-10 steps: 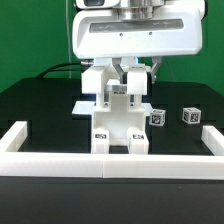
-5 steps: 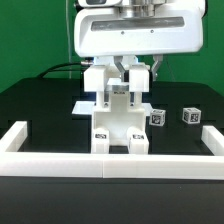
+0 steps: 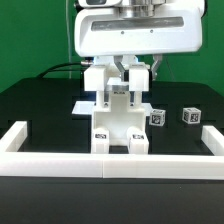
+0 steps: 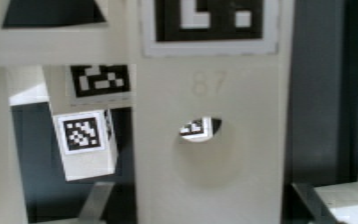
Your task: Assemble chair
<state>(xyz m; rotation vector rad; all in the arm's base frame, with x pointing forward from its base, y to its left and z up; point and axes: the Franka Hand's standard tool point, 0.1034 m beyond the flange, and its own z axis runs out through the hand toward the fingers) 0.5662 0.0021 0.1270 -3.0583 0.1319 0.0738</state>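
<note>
Black matte bench under green backdrop. Mid-bench near front edge, behind white rail (image 3: 110, 160), blocky white plastic chair (image 3: 120, 125), upright, bearing square black-and-white tags. Claw (image 3: 128, 78) astride its upper piece; pinching it. Toward right edge, tagged cube (image 3: 157, 117), then second cube (image 3: 190, 115).
</note>
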